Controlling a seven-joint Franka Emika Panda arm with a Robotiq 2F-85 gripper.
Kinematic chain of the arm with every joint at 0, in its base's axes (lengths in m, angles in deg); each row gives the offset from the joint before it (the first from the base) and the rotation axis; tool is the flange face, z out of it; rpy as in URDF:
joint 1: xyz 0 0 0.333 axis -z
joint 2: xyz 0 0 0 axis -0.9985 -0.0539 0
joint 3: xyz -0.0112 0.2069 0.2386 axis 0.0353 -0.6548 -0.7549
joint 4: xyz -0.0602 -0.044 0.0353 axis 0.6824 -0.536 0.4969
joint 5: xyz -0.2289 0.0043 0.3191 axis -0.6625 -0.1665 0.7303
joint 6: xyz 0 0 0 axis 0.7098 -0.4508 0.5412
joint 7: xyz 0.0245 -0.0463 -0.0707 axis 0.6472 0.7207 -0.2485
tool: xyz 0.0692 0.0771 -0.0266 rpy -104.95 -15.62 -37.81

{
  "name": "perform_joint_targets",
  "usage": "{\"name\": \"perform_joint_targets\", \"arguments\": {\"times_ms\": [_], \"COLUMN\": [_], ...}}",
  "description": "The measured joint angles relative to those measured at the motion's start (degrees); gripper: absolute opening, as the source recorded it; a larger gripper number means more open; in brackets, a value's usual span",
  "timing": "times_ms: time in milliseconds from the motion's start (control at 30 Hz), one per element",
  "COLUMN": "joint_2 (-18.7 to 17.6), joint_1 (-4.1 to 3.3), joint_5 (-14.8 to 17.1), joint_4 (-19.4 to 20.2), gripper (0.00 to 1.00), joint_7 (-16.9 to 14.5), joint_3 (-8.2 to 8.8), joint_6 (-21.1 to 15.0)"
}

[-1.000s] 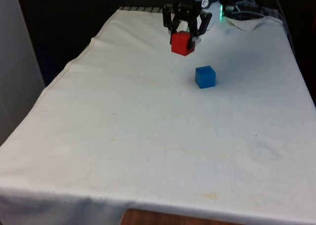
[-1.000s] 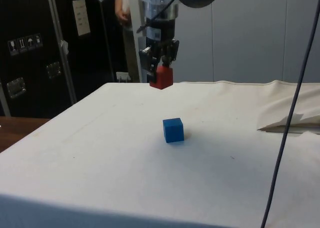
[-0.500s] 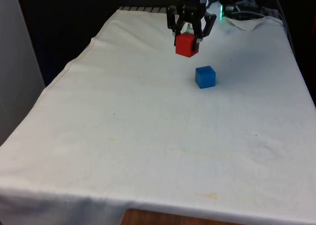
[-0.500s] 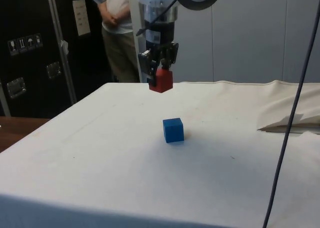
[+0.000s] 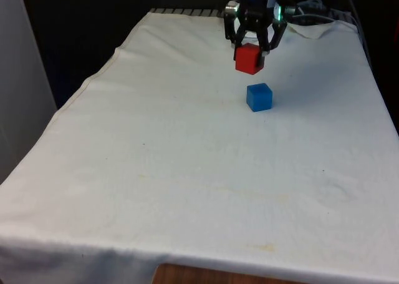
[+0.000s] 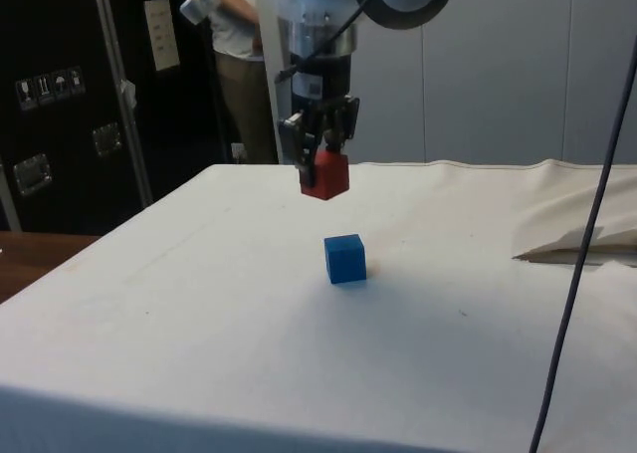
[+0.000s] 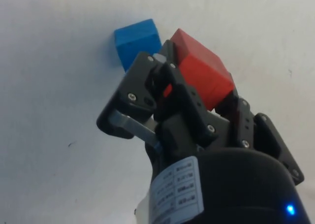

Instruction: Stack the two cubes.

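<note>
My gripper [image 5: 250,52] is shut on a red cube [image 5: 247,58], which hangs in the air above the white cloth. The side view has the same red cube [image 6: 324,175] held in the gripper [image 6: 322,164], higher than and a little behind the blue cube [image 6: 344,258]. That blue cube [image 5: 259,97] rests on the cloth, slightly nearer the camera and towards the front view's right of the red one. In the wrist view the red cube [image 7: 202,74] sits between the black fingers [image 7: 147,81] and the blue cube [image 7: 136,41] lies just beyond it on the cloth.
A person [image 6: 239,65] stands behind the table beside the arm in the side view. Rumpled cloth [image 6: 577,236] and a black cable [image 6: 582,244] lie at the side view's right. The table's edge [image 5: 93,78] runs down the front view's left.
The gripper has carried the red cube towards the front view's right and a little lower, closer to the blue cube. The blue cube has stayed put. The person behind has shifted.
</note>
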Motion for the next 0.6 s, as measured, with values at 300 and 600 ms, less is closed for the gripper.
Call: {"name": "perform_joint_targets", "arguments": {"times_ms": [300,600], "joint_2": [0.1,-0.6], "joint_1": [0.00,0.00], "joint_5": [0.0,0.5], "joint_4": [3.5,6.5], "gripper": [0.04,0.04], "joint_7": [1.2,1.6], "joint_3": [-1.09,-1.43], "joint_6": [-3.5,-8.3]}}
